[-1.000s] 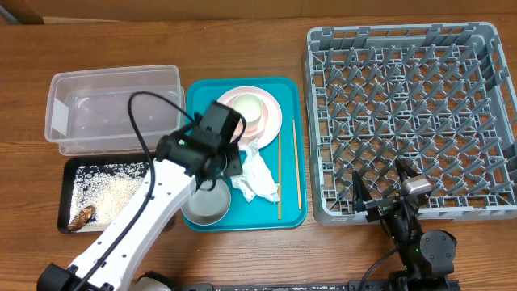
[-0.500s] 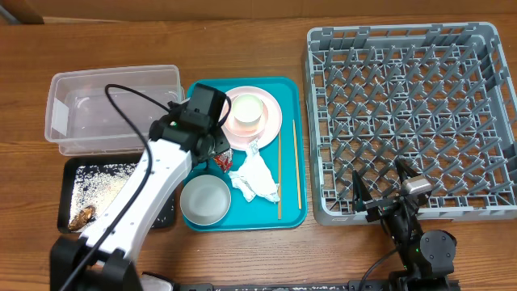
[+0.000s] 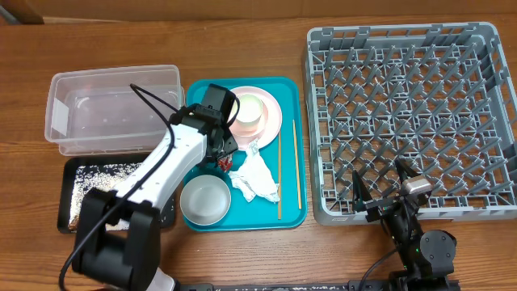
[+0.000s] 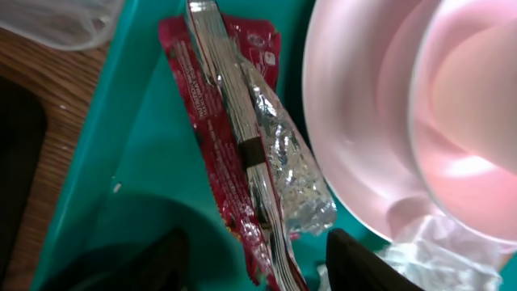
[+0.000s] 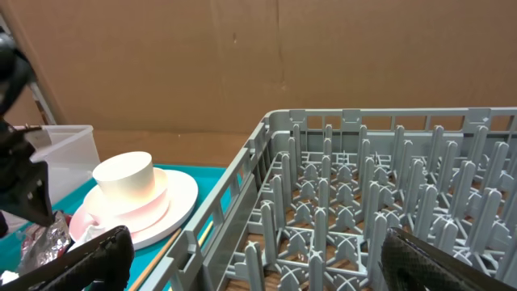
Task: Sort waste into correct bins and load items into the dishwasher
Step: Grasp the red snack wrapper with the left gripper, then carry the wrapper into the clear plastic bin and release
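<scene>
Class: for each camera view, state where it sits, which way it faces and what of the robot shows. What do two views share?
Overhead: above the table, facing straight down on teal tray and dish rack; left arm and right arm show.
Left wrist: on the left arm, facing down at the red snack wrapper; open left claw at bottom edge.
Right wrist: on the right arm, facing level across the dish rack to a cardboard wall; open right claw in bottom corners.
Shared: the pink plate, in all three.
</scene>
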You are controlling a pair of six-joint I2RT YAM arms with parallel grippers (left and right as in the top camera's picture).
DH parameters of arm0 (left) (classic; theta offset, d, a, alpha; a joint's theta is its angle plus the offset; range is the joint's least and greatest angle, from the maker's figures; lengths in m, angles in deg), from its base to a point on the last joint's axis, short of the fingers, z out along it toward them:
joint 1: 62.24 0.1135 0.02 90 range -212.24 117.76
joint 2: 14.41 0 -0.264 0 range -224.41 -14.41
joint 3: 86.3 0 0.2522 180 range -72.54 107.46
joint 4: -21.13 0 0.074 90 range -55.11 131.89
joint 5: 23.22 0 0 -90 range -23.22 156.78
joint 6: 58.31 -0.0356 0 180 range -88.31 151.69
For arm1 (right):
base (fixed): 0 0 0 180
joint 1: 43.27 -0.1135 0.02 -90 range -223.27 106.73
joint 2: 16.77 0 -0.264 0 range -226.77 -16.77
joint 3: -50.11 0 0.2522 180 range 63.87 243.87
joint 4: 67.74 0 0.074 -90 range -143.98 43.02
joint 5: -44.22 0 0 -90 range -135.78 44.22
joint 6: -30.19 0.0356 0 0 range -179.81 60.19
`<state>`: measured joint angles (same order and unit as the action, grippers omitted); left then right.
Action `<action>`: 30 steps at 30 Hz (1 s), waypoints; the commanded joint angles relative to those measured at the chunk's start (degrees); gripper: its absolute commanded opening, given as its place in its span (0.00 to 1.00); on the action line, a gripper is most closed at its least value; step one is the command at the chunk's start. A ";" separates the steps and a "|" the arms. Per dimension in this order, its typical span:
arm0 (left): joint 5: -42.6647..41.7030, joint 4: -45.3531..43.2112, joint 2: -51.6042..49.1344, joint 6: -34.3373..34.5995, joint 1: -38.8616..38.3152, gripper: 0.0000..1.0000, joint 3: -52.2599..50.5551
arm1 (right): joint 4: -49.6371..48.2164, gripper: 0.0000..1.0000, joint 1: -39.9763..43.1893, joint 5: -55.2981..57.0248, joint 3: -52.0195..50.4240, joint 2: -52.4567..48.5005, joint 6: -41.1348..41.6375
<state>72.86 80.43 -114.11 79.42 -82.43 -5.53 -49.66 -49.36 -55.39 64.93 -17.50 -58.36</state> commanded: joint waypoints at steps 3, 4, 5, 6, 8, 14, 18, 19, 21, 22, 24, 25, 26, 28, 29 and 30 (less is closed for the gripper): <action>-1.22 -0.68 -4.09 0.76 0.20 0.54 -0.22 | -0.35 1.00 -0.33 0.52 -0.61 0.50 -0.35; -1.25 -0.94 -4.55 0.76 0.20 0.53 -0.22 | -0.35 1.00 -0.33 0.52 -0.61 0.50 -0.35; -1.22 -1.07 -4.66 0.74 0.20 0.51 -0.22 | -0.35 1.00 -0.33 0.52 -0.61 0.50 -0.33; -1.18 -1.20 -4.66 0.74 0.20 0.49 -0.22 | -0.35 1.00 -0.33 0.52 -0.61 0.50 -0.35; -1.20 -1.29 -4.52 0.72 0.20 0.41 -0.09 | -0.35 1.00 -0.33 0.52 -0.61 0.50 -0.33; -1.03 -1.09 -4.00 -0.17 0.35 0.29 0.61 | -0.35 1.00 -0.33 0.52 -0.61 0.50 -0.35; -0.98 -1.01 -2.62 -0.20 0.35 0.15 0.85 | -0.35 1.00 -0.33 0.52 -0.61 0.50 -0.33; -1.01 -0.98 -2.10 -0.24 0.35 0.13 0.96 | -0.35 1.00 -0.33 0.52 -0.61 0.50 -0.35; -1.01 -0.96 -0.85 -1.57 0.35 0.06 1.33 | -0.35 1.00 -0.33 0.52 -0.61 0.50 -0.35; -0.98 -0.96 -0.09 -2.38 0.35 0.04 1.60 | -0.35 1.00 -0.33 0.52 -0.61 0.50 -0.33; -0.96 -0.57 1.66 -2.97 0.35 0.04 2.10 | -0.35 1.00 -0.33 0.52 -0.61 0.50 -0.35; -0.79 -0.33 2.54 -2.97 0.35 0.04 2.34 | -0.35 1.00 -0.33 0.52 -0.61 0.50 -0.35; -0.39 0.07 3.93 -3.02 0.35 0.04 2.64 | -0.35 1.00 -0.33 0.52 -0.61 0.50 -0.35; 0.57 0.79 6.14 -3.06 0.35 0.04 3.19 | -0.35 1.00 -0.33 0.52 -0.61 0.50 -0.35; 1.03 0.98 7.52 -3.56 0.35 0.04 3.52 | -0.35 1.00 -0.33 0.52 -0.61 0.50 -0.35; 1.55 0.96 8.98 -4.31 0.35 0.04 3.78 | -0.35 1.00 -0.33 0.52 -0.61 0.50 -0.35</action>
<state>72.19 81.21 -110.13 77.58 -82.43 -4.22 -49.68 -49.36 -55.37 64.93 -17.50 -58.38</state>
